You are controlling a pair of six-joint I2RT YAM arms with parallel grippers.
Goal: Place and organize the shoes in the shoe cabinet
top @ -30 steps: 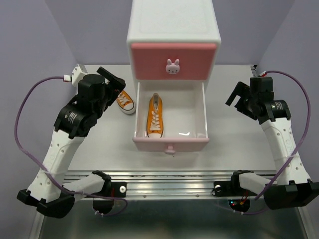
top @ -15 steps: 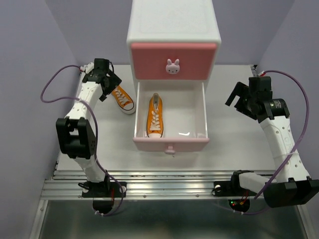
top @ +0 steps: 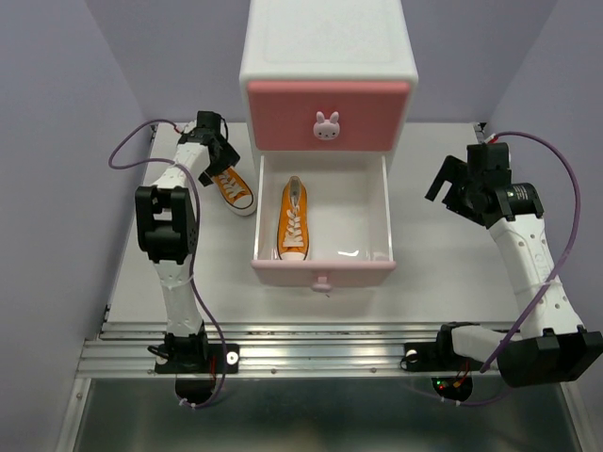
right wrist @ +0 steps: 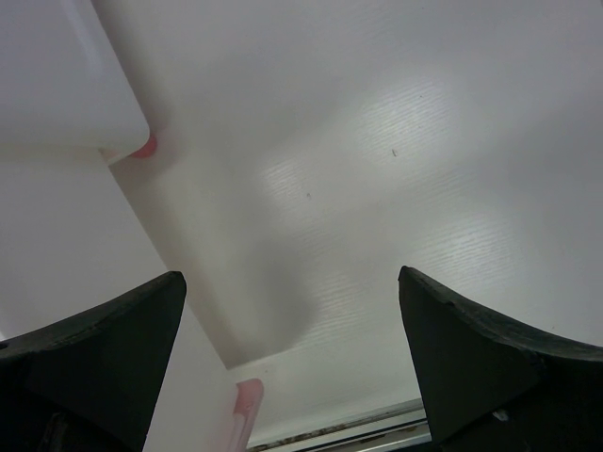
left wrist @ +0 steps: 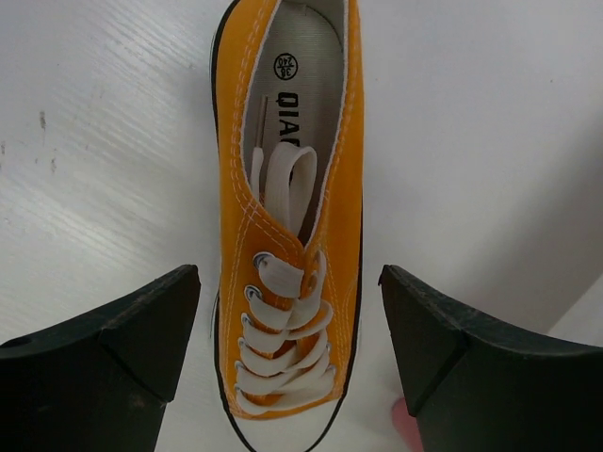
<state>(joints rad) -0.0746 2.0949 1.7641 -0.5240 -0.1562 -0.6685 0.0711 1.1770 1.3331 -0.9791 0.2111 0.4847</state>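
Left arm: a second ago raised high, now stretched far out. Left gripper (left wrist: 287, 282) hangs over the loose orange shoe (left wrist: 287, 235), fingers spread either side of the laces, not touching. Judged: lined up for a grab, then into the drawer (top: 320, 273). Right gripper (right wrist: 292, 292) hardly shifted, spread over the faintly ribbed white table (top: 443, 273) right of the drawer. Drawer pulled out toward near edge; pale pink front, glossy white plastic inside. The other orange shoe (top: 294, 221) lies inside it at the left, toe near. Loose orange shoe on the table just left of the drawer: canvas, flat white laces, white rubber toe. Far: cabinet (top: 328, 38), boxy, rounded corners; upper drawer (top: 283, 102) shut, bunny knob (top: 327, 126)
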